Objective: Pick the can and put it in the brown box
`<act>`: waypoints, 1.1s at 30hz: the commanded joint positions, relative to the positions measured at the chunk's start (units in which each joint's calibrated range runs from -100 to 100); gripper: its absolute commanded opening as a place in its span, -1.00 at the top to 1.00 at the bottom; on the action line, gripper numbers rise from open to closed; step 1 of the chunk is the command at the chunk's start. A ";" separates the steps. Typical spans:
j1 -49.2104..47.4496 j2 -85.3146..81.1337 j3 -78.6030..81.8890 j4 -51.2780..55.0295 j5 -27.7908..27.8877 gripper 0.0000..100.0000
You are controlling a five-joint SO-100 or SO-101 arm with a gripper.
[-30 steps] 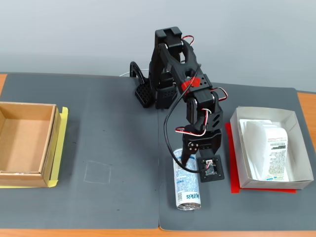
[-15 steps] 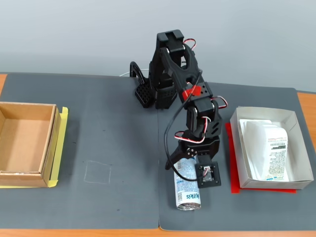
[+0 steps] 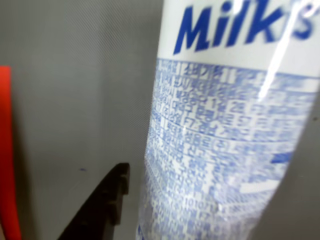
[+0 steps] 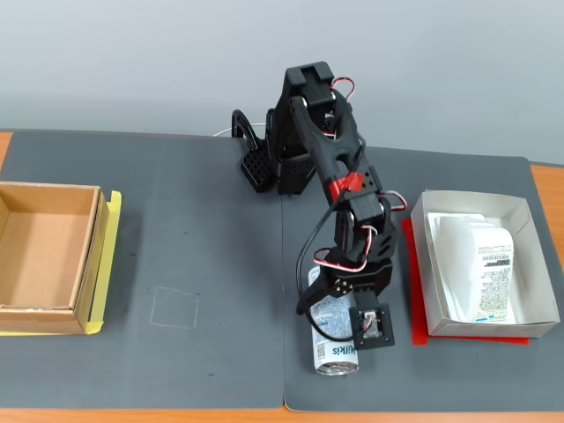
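Gripper lowered over the lying can, grasp not yet confirmed.

Nearest, at lower centre of the fixed view, the can [image 4: 334,335] lies on its side on the dark mat [image 4: 203,264], its silver end toward the frame's bottom edge. The gripper [image 4: 339,304] sits right over its upper half; in the wrist view one black finger [image 3: 102,205] stands just left of the can [image 3: 225,140], seemingly not touching, and the other is hidden, but the jaws are partly open. A round can could roll or squirt out if pinched off-centre. Farther off, the brown box [image 4: 44,256] waits at the left edge, well apart, so a loose hold risks a drop.
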 commanded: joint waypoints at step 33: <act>0.67 7.94 -2.92 -5.22 0.09 0.38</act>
